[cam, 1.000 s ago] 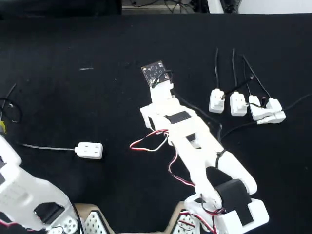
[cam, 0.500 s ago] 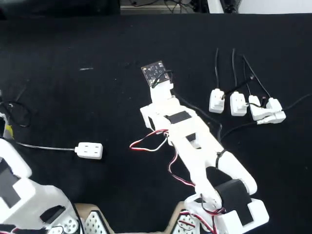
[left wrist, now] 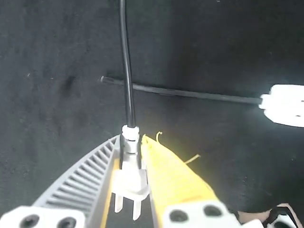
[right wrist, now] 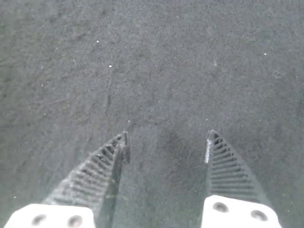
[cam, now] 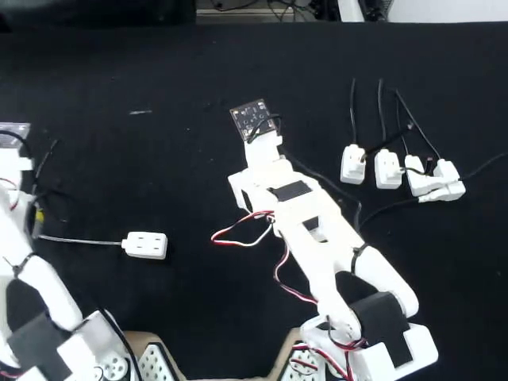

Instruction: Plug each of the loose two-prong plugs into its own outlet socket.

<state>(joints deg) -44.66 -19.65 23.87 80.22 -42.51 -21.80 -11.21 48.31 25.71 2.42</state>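
Note:
My left gripper [left wrist: 130,140] is shut on a white two-prong plug [left wrist: 129,175], held between the grey finger [left wrist: 90,175] and the yellow finger [left wrist: 171,175]. The prongs point back toward the wrist. Its black cord [left wrist: 126,61] runs away over the cloth. In the high view this gripper [cam: 36,213] is at the table's left edge. A white outlet socket [cam: 145,244] lies to its right on a thin cable; the same socket [left wrist: 285,104] appears in the left wrist view. My right gripper [right wrist: 166,142] stands open over bare black cloth, with the right arm [cam: 317,238] mid-table.
Several white plug and socket blocks [cam: 387,169] with black cords lie in a row at the right. A black cloth [cam: 159,71] covers the table. Red, white and black wires [cam: 242,230] loop out from the right arm.
The left arm has swung from the near-left corner farther up the left edge, carrying the plug and its cord. The right arm has not moved.

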